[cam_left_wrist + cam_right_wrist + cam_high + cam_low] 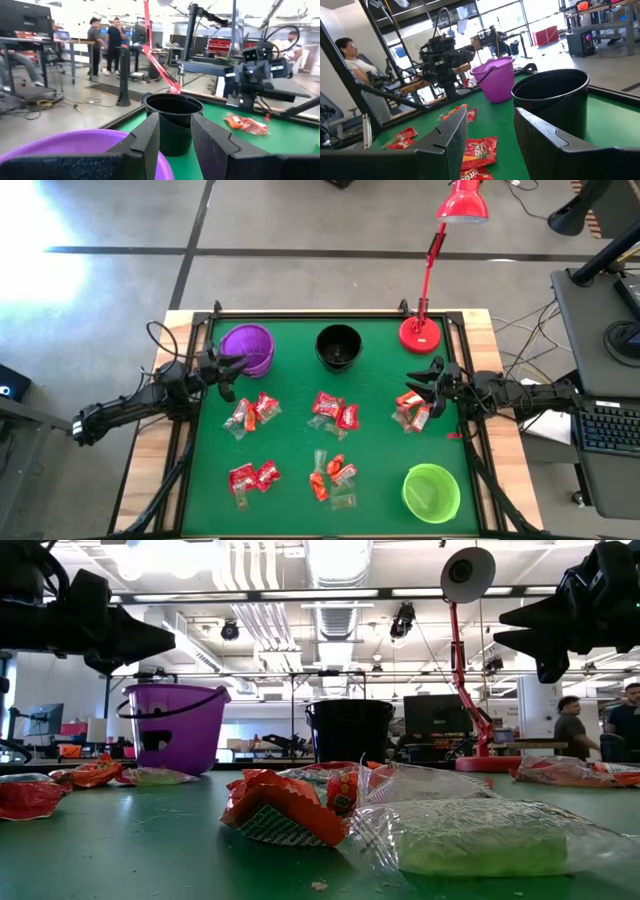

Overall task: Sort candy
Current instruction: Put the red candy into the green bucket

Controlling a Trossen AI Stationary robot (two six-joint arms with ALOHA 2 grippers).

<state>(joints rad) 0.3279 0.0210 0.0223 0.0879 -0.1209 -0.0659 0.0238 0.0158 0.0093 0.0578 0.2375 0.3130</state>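
The candy lies on the green table mat in several small heaps of red, orange and clear wrapped sweets: (250, 414), (334, 411), (411, 412), (253, 478), (332, 476). A purple cup (247, 348) and a black cup (338, 347) stand at the far side, and a green cup (431, 492) at the near right. My left gripper (228, 370) hovers open at the left edge beside the purple cup (75, 150), pointing level across the table. My right gripper (425, 380) hovers open at the right edge above the right-hand heap. Neither has anything between its fingers.
A red desk lamp stands with its base (421, 335) on the table's far right corner, close behind my right gripper. A black frame rail (330, 314) runs around the mat. People stand in the room beyond the table (105, 42).
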